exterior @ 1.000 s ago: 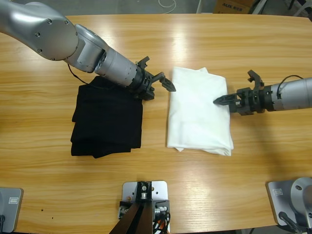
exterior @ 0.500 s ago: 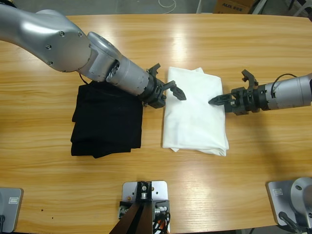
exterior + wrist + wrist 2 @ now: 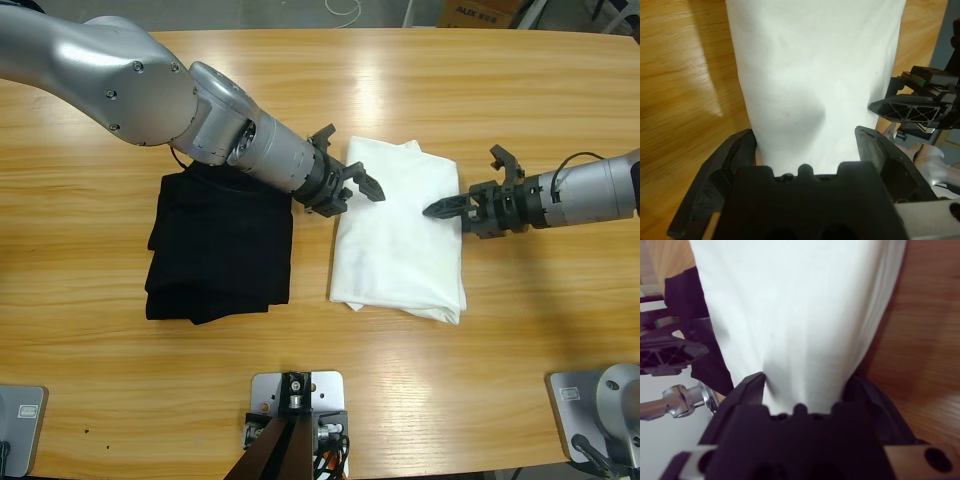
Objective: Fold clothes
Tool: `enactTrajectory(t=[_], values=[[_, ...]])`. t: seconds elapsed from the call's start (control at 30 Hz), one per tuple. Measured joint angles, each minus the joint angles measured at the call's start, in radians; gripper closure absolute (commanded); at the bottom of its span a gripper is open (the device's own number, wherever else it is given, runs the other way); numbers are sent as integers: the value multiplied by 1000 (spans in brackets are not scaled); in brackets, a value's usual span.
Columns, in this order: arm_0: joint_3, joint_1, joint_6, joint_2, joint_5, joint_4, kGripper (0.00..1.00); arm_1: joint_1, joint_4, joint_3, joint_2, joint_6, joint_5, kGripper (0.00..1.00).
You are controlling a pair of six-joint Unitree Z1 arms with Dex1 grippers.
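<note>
Cloth fills both of my wrist views, yet only the high view shows the whole layout: the white T-shirt (image 3: 400,232), folded into a long rectangle, lies on the counter (image 3: 420,80) just right of the middle, with a black folded garment (image 3: 220,245) lying beside it on the left, a narrow strip of wood between them. The T-shirt's long axis runs from the counter's far side toward the near edge, tilted a little, so the near end sits slightly further left than the far end. Its far end looks thick and rounded, and its near right corner shows stacked layers.

My left pincer (image 3: 352,185) reaches in over the black garment to the T-shirt's left edge near the far end. From the left wrist, my left pincer (image 3: 807,142) has its jaws spread wide, with white cloth lying between them, and across the fabric I see my other pincer's tip (image 3: 912,107) at the opposite edge.

My right pincer (image 3: 462,200) comes from the right, one jaw lying flat on the T-shirt's right edge and the other lifted away, so it is released. My right wrist shows cloth bunching into the gap between those parted jaws (image 3: 805,385)
</note>
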Motion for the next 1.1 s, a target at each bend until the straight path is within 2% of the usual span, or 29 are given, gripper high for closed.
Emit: enactTrajectory(t=[0.13,0.33,0.57,0.77,0.9,0.97,1.1], values=[[-7,-1,0,0,0,35,204,2,-2,0,0,4,0,369],[-71,-8,16,0,13,197,276,3,-9,2,0,4,0,370],[-157,-36,16,31,37,254,354,3,-29,6,5,4,0,370],[-146,-32,24,36,30,247,349,3,-34,8,6,4,0,370],[-74,-25,27,29,20,137,342,6,-35,8,6,4,0,371],[-25,-18,27,21,8,66,297,12,-38,8,6,9,0,372],[34,-10,27,11,-13,-20,98,18,-42,8,6,20,0,372]])
